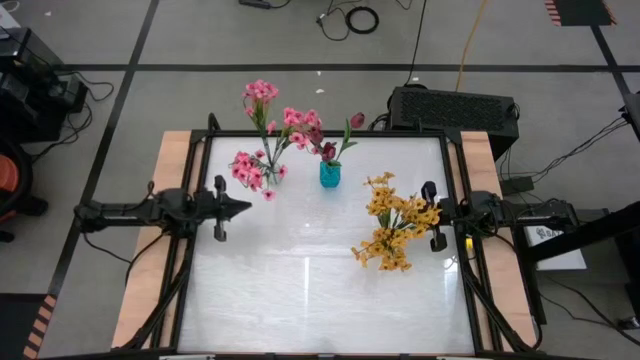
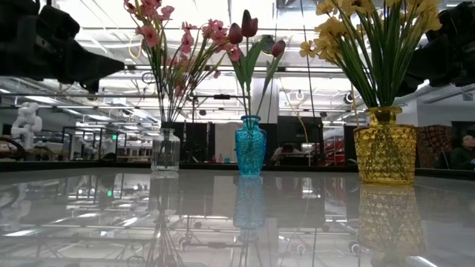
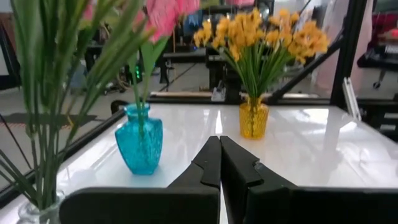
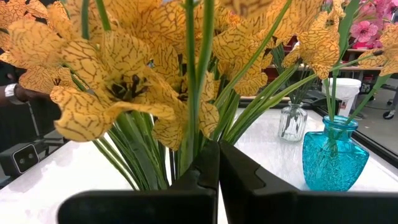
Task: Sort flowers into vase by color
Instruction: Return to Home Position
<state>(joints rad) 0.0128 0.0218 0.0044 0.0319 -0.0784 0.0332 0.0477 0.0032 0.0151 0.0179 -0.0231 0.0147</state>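
Spanning the whole scene, the white tabletop [image 1: 310, 300] carried three vases, and every flower in view already stood in one. The yellow flowers [image 1: 395, 225], the biggest bunch, stood in the yellow vase [image 2: 384, 144] on the right. Their blooms spread out just beside the right tool [image 4: 219, 149], whose fingers were pressed together on nothing. That looked the main risk: a pull-back that swung or rose through the spray could snag a stem, tip the vase or drag blooms out. The pink flowers [image 1: 262, 150] leaned out of the clear vase [image 2: 165, 150] at far left, near the left tool [image 1: 243, 207], likewise closed and empty. A careless sweep there could topple that light vase. The blue vase [image 1: 330, 175] with dark red blooms [image 2: 249, 26], far centre, sat apart from both tools and seemed safest.
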